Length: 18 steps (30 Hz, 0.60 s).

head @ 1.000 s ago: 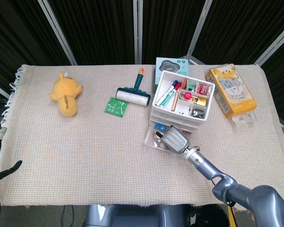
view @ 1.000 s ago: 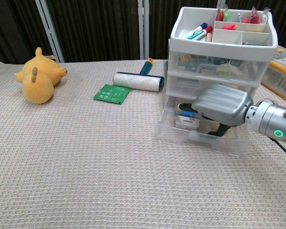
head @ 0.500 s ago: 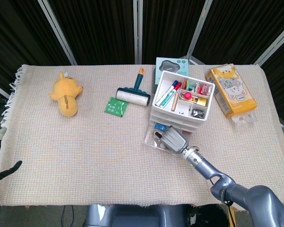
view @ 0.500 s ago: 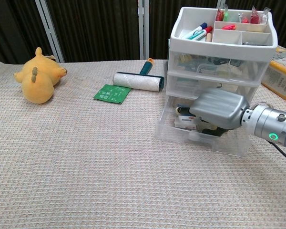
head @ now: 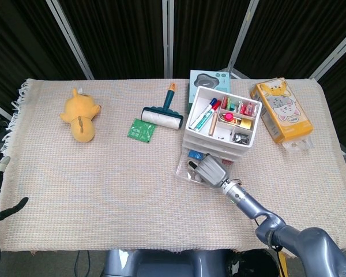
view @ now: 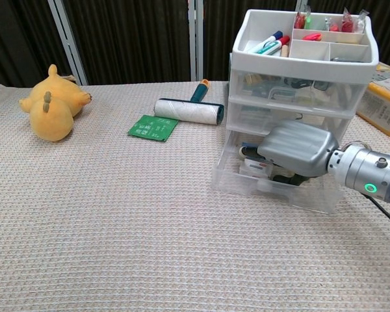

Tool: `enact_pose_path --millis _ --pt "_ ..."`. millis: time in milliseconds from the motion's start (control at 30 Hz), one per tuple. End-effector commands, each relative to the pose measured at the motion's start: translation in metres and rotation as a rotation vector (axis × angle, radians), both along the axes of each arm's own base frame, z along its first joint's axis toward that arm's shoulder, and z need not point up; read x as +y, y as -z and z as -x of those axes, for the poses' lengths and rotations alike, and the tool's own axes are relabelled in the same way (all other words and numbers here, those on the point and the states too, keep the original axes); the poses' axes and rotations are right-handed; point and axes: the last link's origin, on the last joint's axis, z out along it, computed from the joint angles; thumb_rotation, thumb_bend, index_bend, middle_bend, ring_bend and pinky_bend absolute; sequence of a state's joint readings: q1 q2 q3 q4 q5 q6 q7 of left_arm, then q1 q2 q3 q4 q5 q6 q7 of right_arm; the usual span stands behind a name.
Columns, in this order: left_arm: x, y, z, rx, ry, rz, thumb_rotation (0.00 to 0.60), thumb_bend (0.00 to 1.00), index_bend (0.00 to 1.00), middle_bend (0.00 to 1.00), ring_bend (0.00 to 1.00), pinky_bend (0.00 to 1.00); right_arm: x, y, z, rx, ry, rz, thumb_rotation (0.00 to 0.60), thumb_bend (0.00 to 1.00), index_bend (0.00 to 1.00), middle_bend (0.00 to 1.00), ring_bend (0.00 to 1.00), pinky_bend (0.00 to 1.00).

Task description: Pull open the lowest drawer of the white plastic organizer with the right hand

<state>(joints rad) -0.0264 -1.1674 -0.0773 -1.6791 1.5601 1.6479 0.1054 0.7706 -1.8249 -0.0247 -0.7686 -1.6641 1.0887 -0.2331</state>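
The white plastic organizer [head: 221,118] [view: 303,71] stands right of centre, its top tray full of pens and small items. Its lowest drawer [head: 186,168] [view: 273,190], clear plastic, sticks out partly toward me with small items inside. My right hand [head: 210,169] [view: 294,148] lies over that drawer, fingers curled down behind its front wall. Its palm hides part of the contents. My left hand [head: 1,202] shows only at the far left edge of the head view, off the table, one dark finger sticking out and nothing in it.
A yellow plush toy [head: 79,113] lies at the far left. A lint roller [head: 161,115] and a green packet [head: 140,130] lie left of the organizer. A teal box [head: 207,79] stands behind it and an orange cat-print box [head: 281,111] to its right.
My right hand has barely moved, still on the drawer. The drawer itself has barely moved. The left hand stays where it was.
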Motion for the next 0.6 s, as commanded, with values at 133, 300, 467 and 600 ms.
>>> enact_pose_path --millis 133,300,467,600 --pt "0.0 -0.0001 0.0001 -0.001 -0.001 -0.001 0.6 0.07 0.0 0.0 0.0 0.0 0.0007 0.0019 0.0001 0.002 -0.006 -0.002 0.6 0.0 0.29 0.97 0.93 0.67" --pt "-0.0001 -0.0004 0.0005 -0.001 -0.002 -0.001 0.6 0.07 0.0 0.0 0.0 0.0 0.0017 0.0035 -0.0001 0.001 -0.008 -0.005 0.6 0.0 0.35 0.97 0.93 0.67" --pt "0.0002 -0.0007 0.0008 -0.003 -0.003 -0.002 0.6 0.07 0.0 0.0 0.0 0.0 0.0034 0.0026 0.0003 -0.007 -0.01 -0.005 0.6 0.0 0.39 0.97 0.93 0.67" --pt "0.0002 -0.0004 0.0007 0.0 -0.002 0.0 0.6 0.07 0.0 0.0 0.0 0.0 0.0056 -0.0006 0.0007 -0.011 -0.018 -0.003 0.6 0.0 0.41 0.97 0.93 0.67"
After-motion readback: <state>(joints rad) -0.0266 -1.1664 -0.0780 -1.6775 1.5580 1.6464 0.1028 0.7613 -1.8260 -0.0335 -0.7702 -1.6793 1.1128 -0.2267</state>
